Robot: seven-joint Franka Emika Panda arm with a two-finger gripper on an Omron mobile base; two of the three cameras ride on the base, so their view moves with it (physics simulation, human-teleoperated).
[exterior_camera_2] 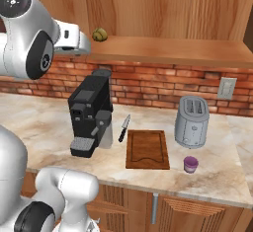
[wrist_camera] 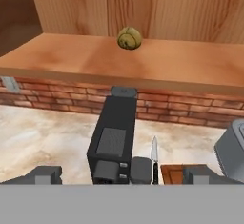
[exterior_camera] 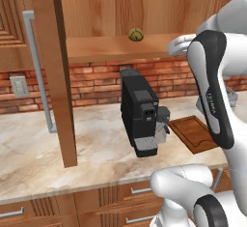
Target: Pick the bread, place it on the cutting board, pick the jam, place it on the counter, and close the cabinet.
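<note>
Step one, bread pickup: small round yellowish-brown bun [wrist_camera: 129,38] sits on cabinet shelf [wrist_camera: 71,58]; end effector [wrist_camera: 125,174] spread wide, empty, next needs forward reach.

Matt wooden cabinet [exterior_camera: 53,71]; marble-patterned counter [exterior_camera_2: 44,122]; brushed-metal toaster [exterior_camera_2: 192,122]

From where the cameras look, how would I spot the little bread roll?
Find the open reddish-brown wooden wall cabinet above the brick wall. On its bare shelf, above the black coffee machine, sits a small round yellowish-brown bun, alone up there; the small purple jar stands on the counter.
</note>
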